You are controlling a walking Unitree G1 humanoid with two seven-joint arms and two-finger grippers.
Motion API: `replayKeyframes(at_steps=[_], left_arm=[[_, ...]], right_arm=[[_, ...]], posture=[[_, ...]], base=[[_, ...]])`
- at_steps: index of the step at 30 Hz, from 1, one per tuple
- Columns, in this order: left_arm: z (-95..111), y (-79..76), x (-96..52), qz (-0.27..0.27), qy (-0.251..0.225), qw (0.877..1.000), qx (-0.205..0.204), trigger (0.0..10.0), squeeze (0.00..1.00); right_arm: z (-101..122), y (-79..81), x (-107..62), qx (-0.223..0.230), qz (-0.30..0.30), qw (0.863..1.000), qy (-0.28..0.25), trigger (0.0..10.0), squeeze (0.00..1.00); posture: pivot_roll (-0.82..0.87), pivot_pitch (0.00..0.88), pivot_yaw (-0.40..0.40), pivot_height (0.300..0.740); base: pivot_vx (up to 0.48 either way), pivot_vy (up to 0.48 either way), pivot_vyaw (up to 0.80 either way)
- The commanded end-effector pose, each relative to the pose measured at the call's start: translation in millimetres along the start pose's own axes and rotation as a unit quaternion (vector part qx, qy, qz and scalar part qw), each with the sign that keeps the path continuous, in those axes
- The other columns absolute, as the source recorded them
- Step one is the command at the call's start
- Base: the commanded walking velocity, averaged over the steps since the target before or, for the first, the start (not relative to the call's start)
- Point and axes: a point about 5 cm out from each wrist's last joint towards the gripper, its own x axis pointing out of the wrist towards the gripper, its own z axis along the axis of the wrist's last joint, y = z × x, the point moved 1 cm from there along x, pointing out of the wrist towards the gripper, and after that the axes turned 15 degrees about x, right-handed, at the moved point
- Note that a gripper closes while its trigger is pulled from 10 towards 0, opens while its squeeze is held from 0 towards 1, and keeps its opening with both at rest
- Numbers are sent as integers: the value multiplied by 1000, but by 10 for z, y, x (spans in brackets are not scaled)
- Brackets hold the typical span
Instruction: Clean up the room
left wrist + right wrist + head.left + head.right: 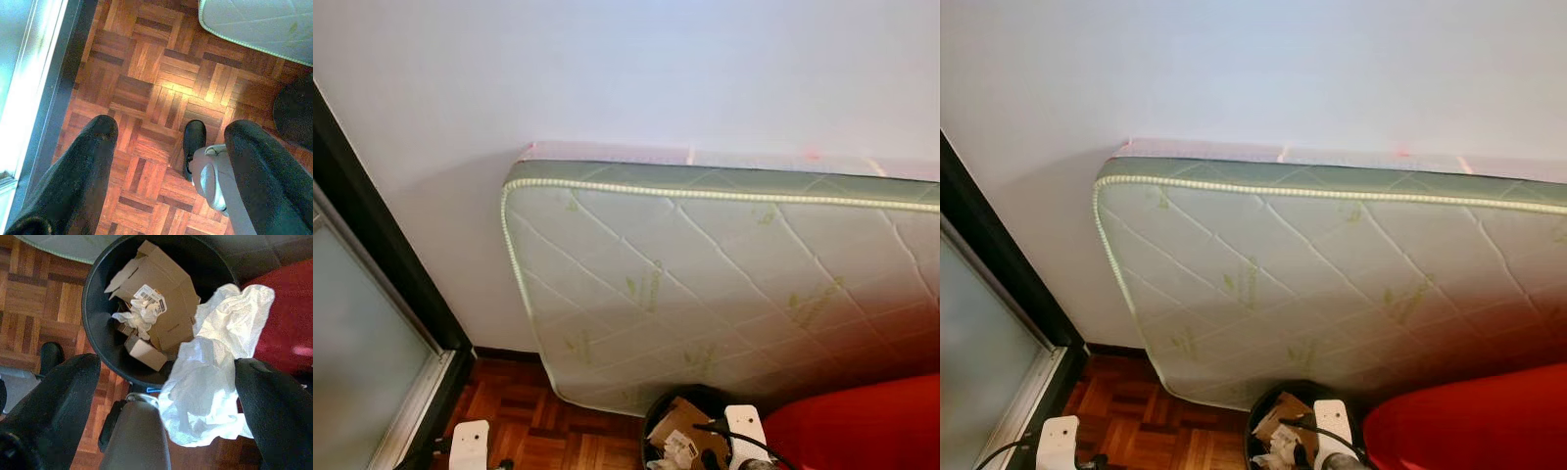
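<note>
A black trash bin [98, 298] stands on the parquet floor, holding a torn cardboard box [161, 293] and crumpled paper scraps [139, 318]. My right gripper [166, 364] hovers over the bin's rim, open, with its fingers [54, 396] far apart. A crumpled white paper [210, 377] lies loose between them, against the one finger on the red side, partly over the bin. From the head the bin [690, 419] shows at the lower edge, at the mattress's foot. My left gripper [172, 127] hangs open over bare floor with nothing in it.
A quilted white mattress [724, 284] leans against the wall. A red seat or cushion [862, 426] sits right of the bin. A dark-framed glass door [362, 333] runs along the left. My own foot [193, 142] stands on the parquet [146, 73].
</note>
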Motion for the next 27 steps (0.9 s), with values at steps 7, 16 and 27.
replayKeyframes(at_steps=[7, 16, 27], left_arm=[[-75, 5, -9, -5, 17, 1000, 8, 10000, 0], [-81, 3, -11, -5, 18, 1000, 13, 10000, 0], [-37, -9, -4, -4, 9, 1000, 18, 10000, 0]], right_arm=[[-112, 95, 0, -54, 36, 997, 32, 10000, 0], [-106, 189, -2, -79, 66, 994, 35, 10000, 0], [332, -29, -31, -39, 6, 994, -100, 10000, 0]], posture=[[107, 1, -20, 740], [106, 4, -20, 740], [107, 3, -20, 740]], base=[[0, 0, 0], [0, 0, 0], [0, 0, 0]])
